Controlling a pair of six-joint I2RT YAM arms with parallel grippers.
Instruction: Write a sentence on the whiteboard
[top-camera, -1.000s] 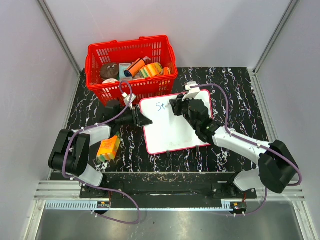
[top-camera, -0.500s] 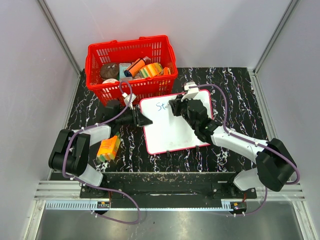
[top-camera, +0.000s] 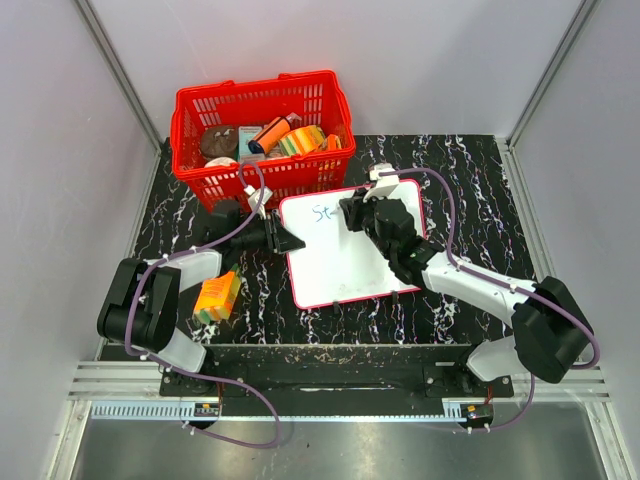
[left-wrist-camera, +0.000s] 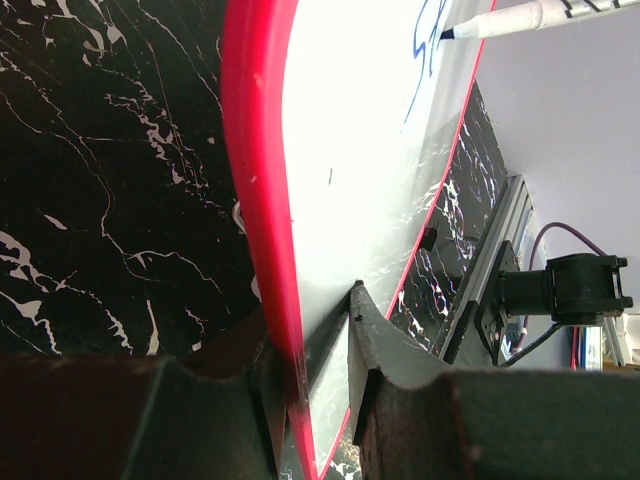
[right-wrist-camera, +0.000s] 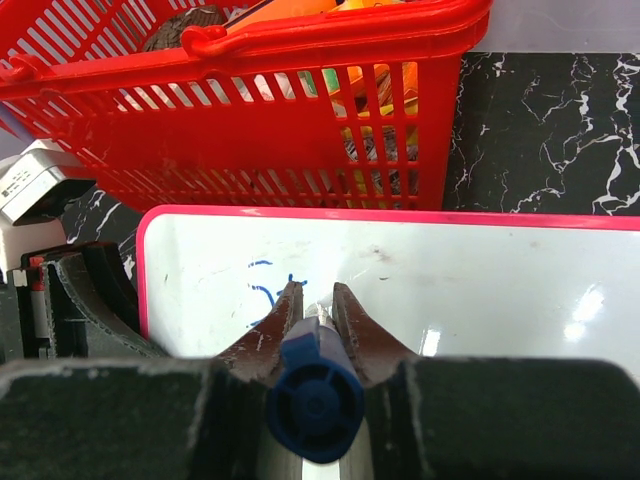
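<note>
The right gripper (right-wrist-camera: 316, 290), clamping the blue marker (right-wrist-camera: 312, 400), is edging right past 2 letters of the sentence (top-camera: 321, 212), barely begun; the left gripper (left-wrist-camera: 318, 340) is pinching the whiteboard (top-camera: 340, 265) tilted up before the basket (top-camera: 290, 178).

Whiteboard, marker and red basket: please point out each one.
whiteboard (top-camera: 345, 265): top external view, bare white middle.
marker (left-wrist-camera: 530, 15): left wrist view, white barrel.
red basket (right-wrist-camera: 400, 27): right wrist view, front rim.

Red-framed white whiteboard (top-camera: 340, 270), blue letters (top-camera: 320, 212)
</note>
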